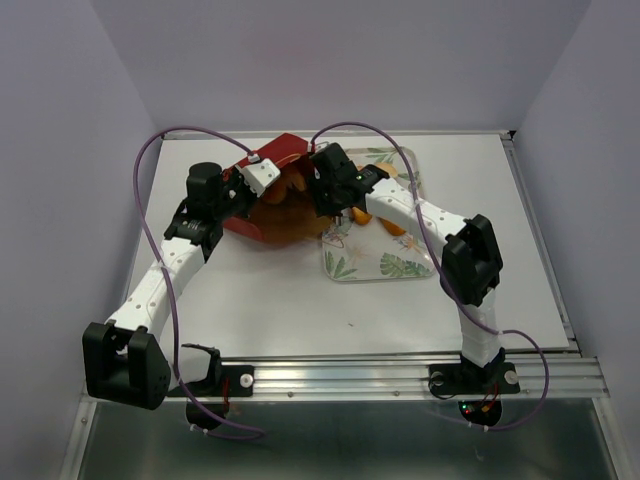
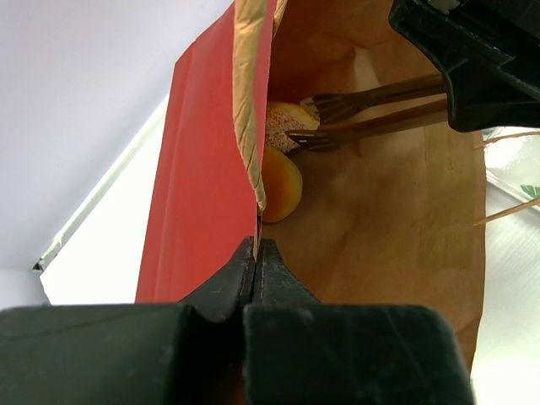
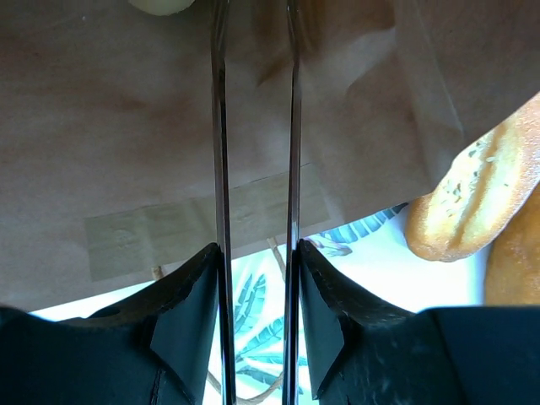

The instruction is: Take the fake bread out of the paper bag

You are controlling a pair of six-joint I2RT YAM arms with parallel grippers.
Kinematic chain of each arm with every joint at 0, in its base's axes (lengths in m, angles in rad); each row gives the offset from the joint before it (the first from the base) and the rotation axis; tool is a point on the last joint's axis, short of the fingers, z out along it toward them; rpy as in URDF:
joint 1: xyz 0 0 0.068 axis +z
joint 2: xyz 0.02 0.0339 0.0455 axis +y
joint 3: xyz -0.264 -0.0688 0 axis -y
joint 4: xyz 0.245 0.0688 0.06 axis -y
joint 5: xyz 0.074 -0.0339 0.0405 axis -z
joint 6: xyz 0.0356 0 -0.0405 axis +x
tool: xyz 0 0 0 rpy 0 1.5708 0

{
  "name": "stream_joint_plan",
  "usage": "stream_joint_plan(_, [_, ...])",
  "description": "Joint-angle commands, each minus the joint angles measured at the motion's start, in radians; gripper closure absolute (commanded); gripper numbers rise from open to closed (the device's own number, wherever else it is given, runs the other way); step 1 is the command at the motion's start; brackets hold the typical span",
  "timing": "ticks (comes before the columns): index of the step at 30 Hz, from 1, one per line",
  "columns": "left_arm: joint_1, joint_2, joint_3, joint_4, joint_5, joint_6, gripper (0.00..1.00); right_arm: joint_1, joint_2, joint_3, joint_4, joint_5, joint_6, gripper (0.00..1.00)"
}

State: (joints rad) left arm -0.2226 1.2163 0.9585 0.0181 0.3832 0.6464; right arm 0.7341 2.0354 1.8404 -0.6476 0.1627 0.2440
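The dark red paper bag [image 1: 283, 152] lies on its side, its mouth facing right. My left gripper [image 1: 264, 178] is shut on the bag's upper edge [image 2: 250, 143] and holds the mouth open. My right gripper [image 1: 327, 192] is shut on metal tongs [image 3: 221, 126] that reach into the bag. In the left wrist view the tongs' forked tips [image 2: 325, 122] are at a pale speckled bread piece [image 2: 283, 122], with a round golden bun [image 2: 281, 181] just below it. An oblong loaf [image 3: 472, 202] and another orange piece [image 3: 516, 270] lie on the tray.
The leaf-patterned tray [image 1: 392, 265] sits right of the bag, under my right arm, with orange bread pieces [image 1: 395, 226] on it. The bag's thin loop handles [image 3: 274, 249] lie across the tray. Walls enclose the table on three sides.
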Motion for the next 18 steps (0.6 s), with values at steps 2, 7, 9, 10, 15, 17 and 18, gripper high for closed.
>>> stream_joint_plan(2, [-0.004, -0.003, 0.056, 0.057, 0.020, 0.010, 1.00, 0.008, -0.038, 0.052, -0.001, 0.044, -0.038, 0.54])
stream_joint_plan(7, [-0.004, -0.003, 0.062, 0.057, 0.023, 0.007, 1.00, 0.008, -0.003, 0.072, -0.009, 0.041, -0.052, 0.54])
stream_joint_plan(9, [-0.004, -0.006, 0.060, 0.056, 0.019, 0.007, 1.00, 0.008, 0.003, 0.092, -0.024, 0.044, -0.055, 0.54])
stream_joint_plan(10, [-0.004, -0.006, 0.060, 0.054, 0.019, 0.010, 1.00, 0.008, 0.000, 0.098, -0.027, 0.047, -0.060, 0.54])
stream_joint_plan(15, [-0.004, -0.003, 0.060, 0.054, 0.019, 0.012, 1.00, 0.008, -0.027, 0.108, -0.037, 0.061, -0.074, 0.54])
stream_joint_plan(17, [-0.004, -0.001, 0.063, 0.055, 0.019, 0.013, 1.00, 0.008, -0.035, 0.106, -0.044, 0.054, -0.072, 0.54])
stream_joint_plan(18, [-0.004, 0.002, 0.063, 0.056, 0.019, 0.013, 1.00, 0.017, -0.044, 0.103, -0.044, 0.054, -0.071, 0.54])
